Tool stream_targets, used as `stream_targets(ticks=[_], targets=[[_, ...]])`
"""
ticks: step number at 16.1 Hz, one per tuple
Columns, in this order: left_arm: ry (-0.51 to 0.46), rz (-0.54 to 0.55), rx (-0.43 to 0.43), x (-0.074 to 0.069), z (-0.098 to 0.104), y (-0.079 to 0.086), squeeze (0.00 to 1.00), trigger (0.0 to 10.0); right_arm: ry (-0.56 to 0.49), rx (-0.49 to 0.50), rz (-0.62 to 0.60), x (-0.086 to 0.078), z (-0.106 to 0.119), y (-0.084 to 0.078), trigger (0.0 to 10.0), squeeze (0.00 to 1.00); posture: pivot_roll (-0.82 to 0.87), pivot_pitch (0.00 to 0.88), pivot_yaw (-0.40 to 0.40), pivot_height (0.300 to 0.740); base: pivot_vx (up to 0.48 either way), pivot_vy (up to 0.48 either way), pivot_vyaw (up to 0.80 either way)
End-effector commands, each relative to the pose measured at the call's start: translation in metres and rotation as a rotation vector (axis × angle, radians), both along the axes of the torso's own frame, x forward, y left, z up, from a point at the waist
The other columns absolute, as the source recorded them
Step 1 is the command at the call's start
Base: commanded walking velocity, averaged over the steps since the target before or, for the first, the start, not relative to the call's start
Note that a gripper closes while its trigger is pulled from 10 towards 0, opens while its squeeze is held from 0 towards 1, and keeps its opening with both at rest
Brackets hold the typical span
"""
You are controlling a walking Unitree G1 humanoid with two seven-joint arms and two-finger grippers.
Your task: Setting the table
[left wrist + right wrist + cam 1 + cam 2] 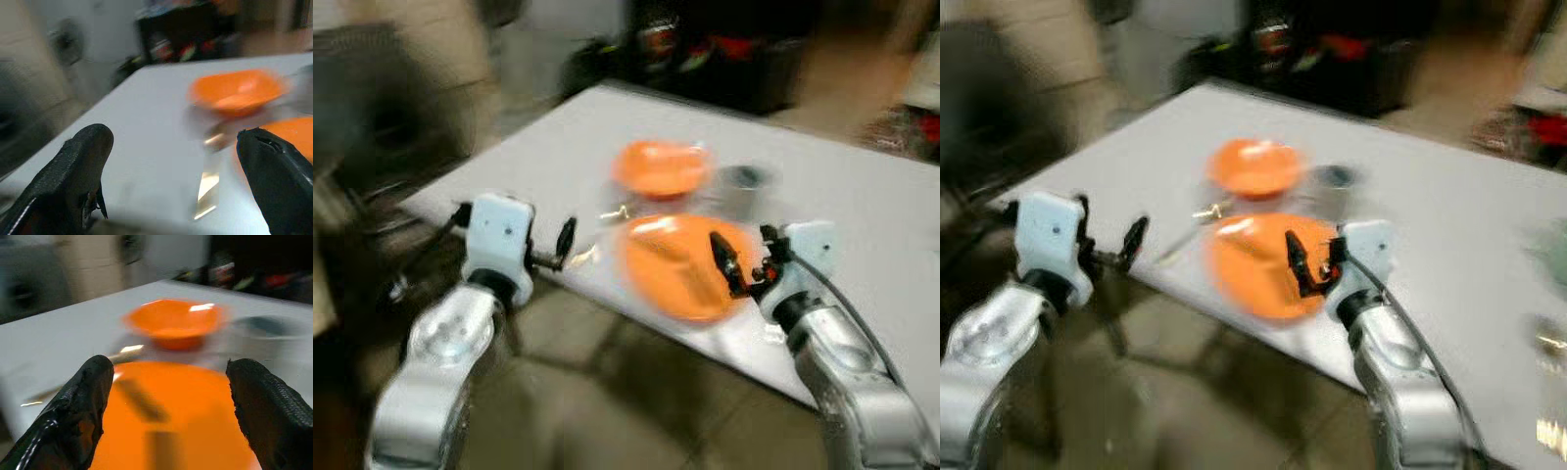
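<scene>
Left eye view, blurred as it is, shows a pale grey desk [558,147] with an orange plate [680,264] lying near its front edge and an orange bowl [661,166] just behind it, further onto the desk. A small grey cup [744,181], too smeared to make out well, stands just beside the bowl on the robot's right. Something shiny and thin, likely cutlery [210,188], lies on the desk to the left of the plate; the blur hides what kind it is. The right tool [166,401] hovers well above the level of the plate, its two black fingers spread wide apart with nothing between them, and it does not touch the plate. The left tool [171,171] is held out at the desk's front edge, to the left of the plate and near the cutlery, its fingers also spread and empty. Judging by how things lie, the setting is partly done: plate, bowl, cup and at least one piece of cutlery are already on the desk and grouped closely as one place. What seems left is tidying the arrangement, perhaps squaring the plate to the edge and laying the cutlery straight beside it, and adding anything that is missing. Dark furniture [724,49] stands blurred behind the desk.
</scene>
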State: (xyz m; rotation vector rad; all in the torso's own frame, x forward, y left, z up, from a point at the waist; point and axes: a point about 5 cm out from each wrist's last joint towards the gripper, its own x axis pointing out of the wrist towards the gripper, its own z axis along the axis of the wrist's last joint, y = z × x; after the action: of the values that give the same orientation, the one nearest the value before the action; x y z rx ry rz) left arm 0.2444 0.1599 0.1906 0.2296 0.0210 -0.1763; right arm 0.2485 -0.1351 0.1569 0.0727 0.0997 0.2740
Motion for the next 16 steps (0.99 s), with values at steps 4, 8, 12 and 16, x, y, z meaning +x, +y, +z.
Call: stream_targets(ticks=[4,8,12,16], targets=[[0.014,0.011,0.001,0.0005,-0.0007,0.0020,0.00,10.0,-0.014,0.007,0.014,-0.0009,0.0016,0.0025,10.0,0.00,0.01,0.006,0.003,0.740,0.000,0.345,0.80],[0.015,0.033,-0.016,0.0013,-0.0012,0.0049,0.00,10.0,-0.016,0.010,0.023,-0.0006,0.0014,0.0043,10.0,0.00,0.01,0.000,-0.003,0.740,0.000,0.356,0.80],[0.011,0.039,-0.016,0.0013,-0.0005,0.0043,0.00,10.0,-0.012,0.016,0.028,-0.0007,0.0002,0.0048,10.0,0.00,0.01,0.000,-0.002,0.740,0.000,0.354,0.80],[0.000,0.034,-0.009,0.0016,0.0002,0.0054,0.00,10.0,0.029,0.088,-0.041,0.0008,-0.0058,-0.0003,10.0,0.00,0.01,0.000,0.000,0.740,0.000,0.258,0.40]])
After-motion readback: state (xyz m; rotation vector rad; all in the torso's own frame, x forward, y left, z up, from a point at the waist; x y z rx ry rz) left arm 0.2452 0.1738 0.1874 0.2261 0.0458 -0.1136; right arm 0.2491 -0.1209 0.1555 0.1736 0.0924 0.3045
